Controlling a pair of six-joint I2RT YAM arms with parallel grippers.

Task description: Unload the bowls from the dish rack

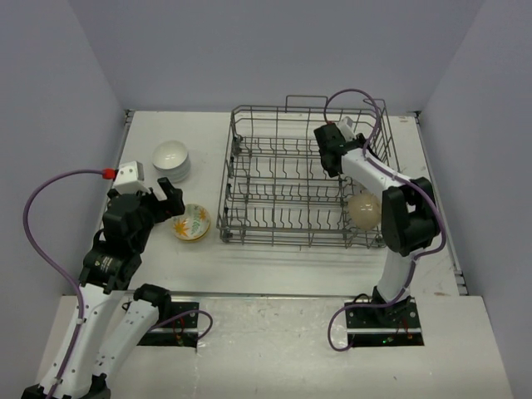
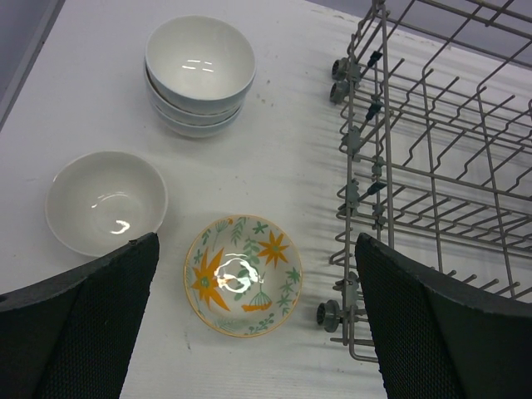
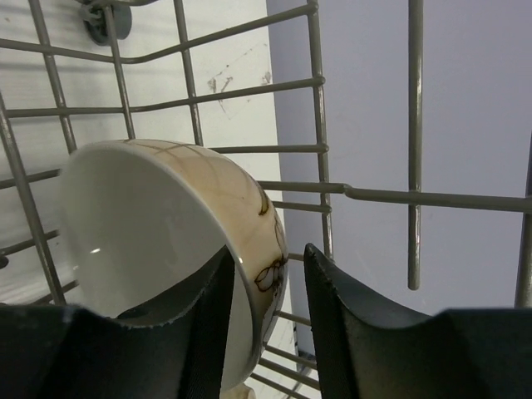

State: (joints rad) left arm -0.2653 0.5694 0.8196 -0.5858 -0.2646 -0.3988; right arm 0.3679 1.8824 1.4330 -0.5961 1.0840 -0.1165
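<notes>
Nearest me, the left arm (image 1: 116, 249) is rising from its base and bending over the desk (image 1: 274, 266), its wrist pointing nearly level to the right. The left jaws are standing wide with nothing between the fingers (image 2: 83, 332). Below them the floral bowl (image 1: 191, 223) is sitting upright on the desk, just beside the near left corner of the dish rack (image 1: 283, 233). The left wrist view is giving me something the overhead view is not: a single white bowl (image 2: 106, 202) on the desk beside the floral one, hidden under the arm from above. Farther back, a stack of white bowls (image 1: 171, 160) is standing on the desk, left of the rack.

On my right, the right arm (image 1: 407, 216) is folding at the elbow and stretching over the rack toward its far right part. A beige bowl (image 1: 364, 208) is lying in the rack's near right corner, partly behind that elbow.

Only the right wrist view is showing me the right jaws: they are narrow, straddling the rim of a crackled bowl (image 3: 166, 216) tipped on its side among the wires, one finger (image 3: 191, 332) inside, the other just off the outer wall with a sliver of gap.
</notes>
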